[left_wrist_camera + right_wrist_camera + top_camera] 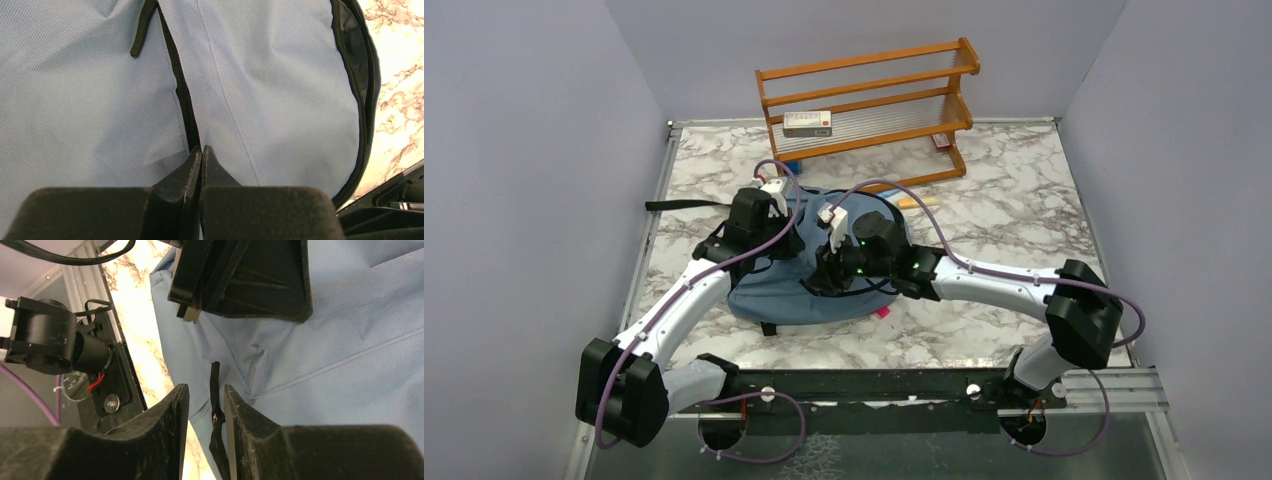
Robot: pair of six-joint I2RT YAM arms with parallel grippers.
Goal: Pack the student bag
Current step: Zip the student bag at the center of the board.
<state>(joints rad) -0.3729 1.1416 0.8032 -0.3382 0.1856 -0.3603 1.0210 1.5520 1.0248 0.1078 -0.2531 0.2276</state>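
Bag-opening step, I'd judge: soft dusty-blue fabric backpack (pixel 759 295) is lying on marble desk (pixel 1014 200) toward near edge, left tool (pixel 201 155) sitting pinched together at black zipper seam (pixel 182 95), right tool (pixel 206 390) hanging apart round thin black pull tab (pixel 215 382), next needing clamp & pull.

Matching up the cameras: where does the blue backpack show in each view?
Top view: backpack near the middle of the marble table.
Left wrist: backpack fills nearly everything.
Right wrist: backpack fills the right side.
Shared landmark: that marble table, right edge of left wrist, upper left of right wrist.
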